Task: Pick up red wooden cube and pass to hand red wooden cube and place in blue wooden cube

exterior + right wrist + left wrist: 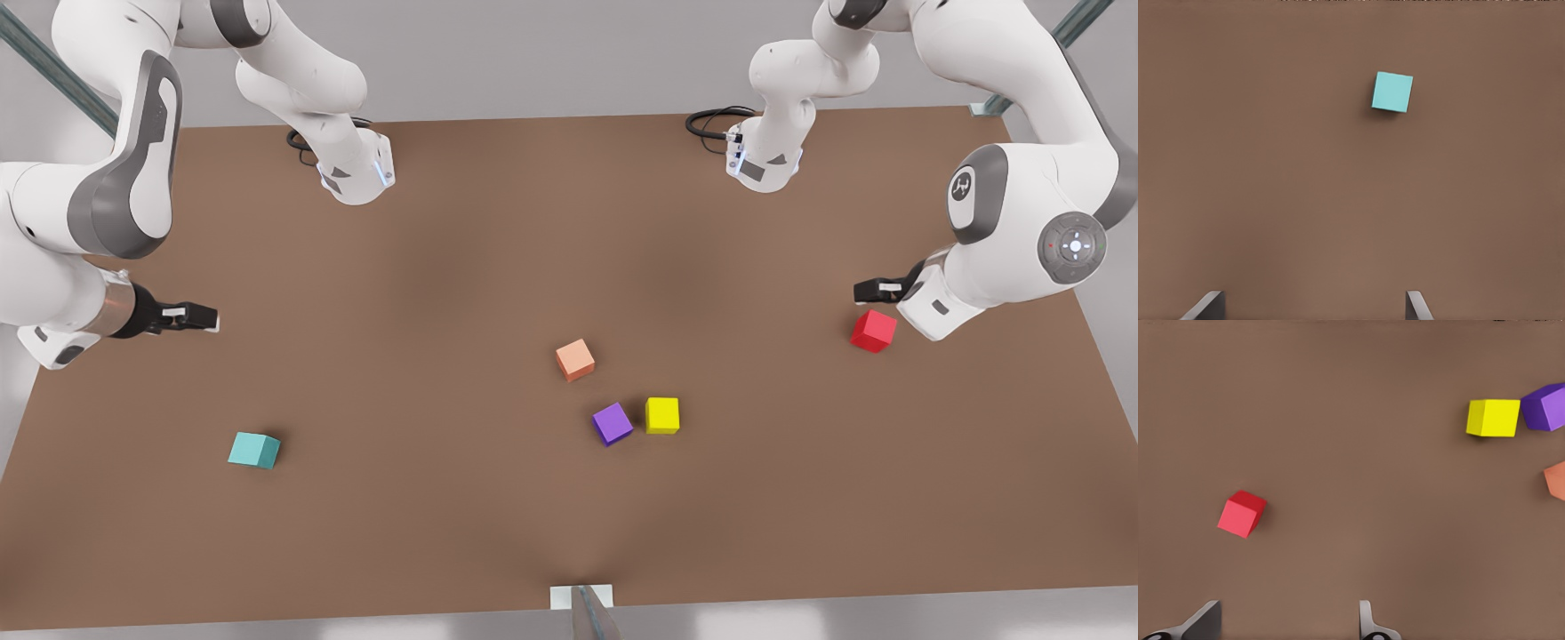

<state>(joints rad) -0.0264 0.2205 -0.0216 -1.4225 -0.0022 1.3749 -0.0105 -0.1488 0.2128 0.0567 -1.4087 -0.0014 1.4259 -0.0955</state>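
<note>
The red wooden cube (873,331) (1242,514) rests on the brown table near the front view's right edge. Just above and beside it hovers my left gripper (876,290) (1286,620), open, with nothing between its fingers. The blue wooden cube (254,450) (1392,92), teal in colour, sits on the table toward the front view's left. My right gripper (200,316) (1313,303), the black hand with white fingertips, waits open at the front view's left, some way from the teal cube.
A salmon-orange cube (575,359), a purple cube (613,423) and a yellow cube (662,415) lie close together mid-table. The two arm bases (356,173) (765,160) stand at the table's far side. A bracket (582,600) sits at the near edge.
</note>
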